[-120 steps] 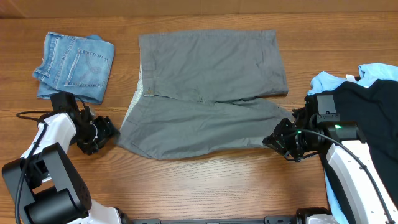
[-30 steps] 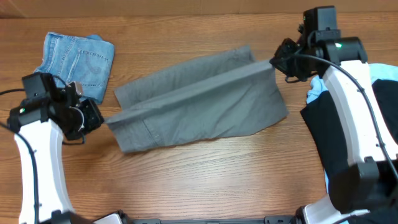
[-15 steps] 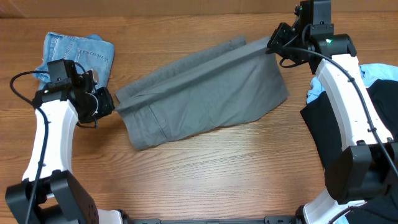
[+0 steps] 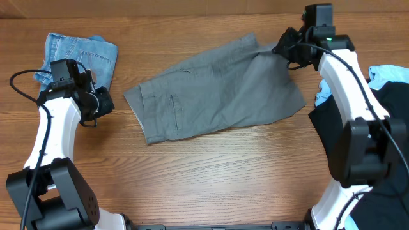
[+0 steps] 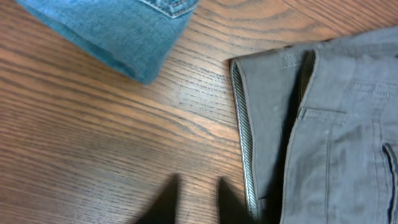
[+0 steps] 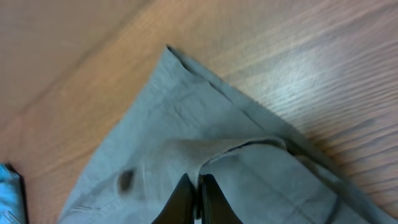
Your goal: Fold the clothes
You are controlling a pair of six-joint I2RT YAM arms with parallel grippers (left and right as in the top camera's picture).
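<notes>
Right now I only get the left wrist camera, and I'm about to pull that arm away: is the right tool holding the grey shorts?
Observer: Yes. The right tool is shut on a pinch of the grey shorts, at their far right corner.
Operator: How do they lie overall?
Observer: Flat and slanted, waistband end toward your side, bunched up only at that held corner.
Operator: Anything else over there?
Observer: A black garment on a light-blue one, heaped at the right edge of the overhead view.
</notes>
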